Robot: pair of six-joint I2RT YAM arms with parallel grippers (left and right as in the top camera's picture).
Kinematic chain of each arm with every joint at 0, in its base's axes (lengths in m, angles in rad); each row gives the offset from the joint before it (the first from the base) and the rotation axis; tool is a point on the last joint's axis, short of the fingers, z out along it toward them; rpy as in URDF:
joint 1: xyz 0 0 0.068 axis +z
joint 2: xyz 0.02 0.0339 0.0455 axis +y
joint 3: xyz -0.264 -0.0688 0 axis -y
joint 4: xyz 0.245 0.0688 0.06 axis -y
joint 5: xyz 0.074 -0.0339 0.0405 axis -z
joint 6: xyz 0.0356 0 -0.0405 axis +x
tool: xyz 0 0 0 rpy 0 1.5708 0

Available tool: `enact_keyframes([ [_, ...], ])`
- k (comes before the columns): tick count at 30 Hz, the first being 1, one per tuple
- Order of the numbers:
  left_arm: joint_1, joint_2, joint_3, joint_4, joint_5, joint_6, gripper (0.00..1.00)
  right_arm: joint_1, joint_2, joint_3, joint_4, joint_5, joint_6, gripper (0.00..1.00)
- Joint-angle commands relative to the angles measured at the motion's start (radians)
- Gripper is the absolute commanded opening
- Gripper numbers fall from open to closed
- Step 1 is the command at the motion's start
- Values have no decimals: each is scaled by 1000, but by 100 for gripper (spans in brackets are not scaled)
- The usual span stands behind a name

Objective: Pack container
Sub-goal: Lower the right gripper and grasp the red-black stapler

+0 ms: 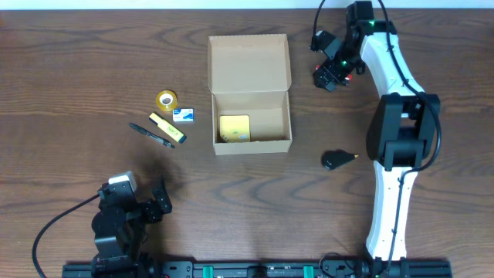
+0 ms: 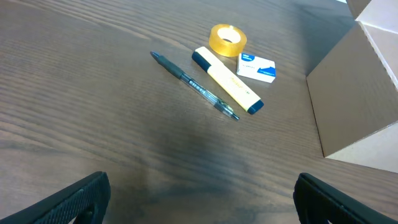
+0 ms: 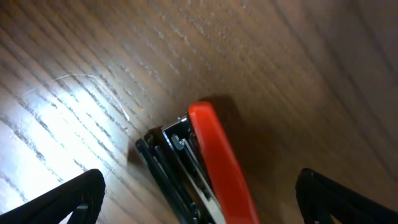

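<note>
- The left jaws hung low over the dark wooden bench (image 1: 77, 77) near its front-left corner, spread wide and holding nothing.
- Ahead of them, apart from one another or nearly touching, lay a slim dark ballpoint pen (image 2: 194, 85), a yellow highlighter with dark ends (image 2: 227, 81), a roll of clear yellowish tape (image 2: 227, 39) and a small white-and-blue packet (image 2: 256, 67). The packet's print was too small to read.
- The open tan cardboard container (image 1: 252, 147) stood mid-bench, just right of that cluster. Its flap lay folded back on the far side, and a yellow square pad (image 1: 234, 128) rested inside at the front-left. No label or writing showed on it.
- I judged it light, with thin walls that would buckle under a hard squeeze, and likely to slide on the smooth bench. The top edge of a side wall, or the flap's free edge for closing, looked the best hold.
- The right jaws were spread wide over a red-and-black stapler (image 3: 211, 162) at the far right, gripping nothing.
- A small black object (image 1: 336, 160) lay nearer the front, unidentifiable.
</note>
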Motion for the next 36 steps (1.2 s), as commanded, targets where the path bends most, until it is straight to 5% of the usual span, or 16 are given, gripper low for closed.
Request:
enact_keyframes([
  [1,-4,-7,-7,0,4,0,95,2,19,-3,3,-19,-11,99],
  [24,-4,-7,-7,0,4,0,95,-13,66,-3,9,-12,50,95],
  [32,-4,-7,-7,0,4,0,95,-12,66,-3,27,-12,98,73],
  [36,-4,-7,-7,0,4,0,95,-12,66,-3,27,-12,110,52],
])
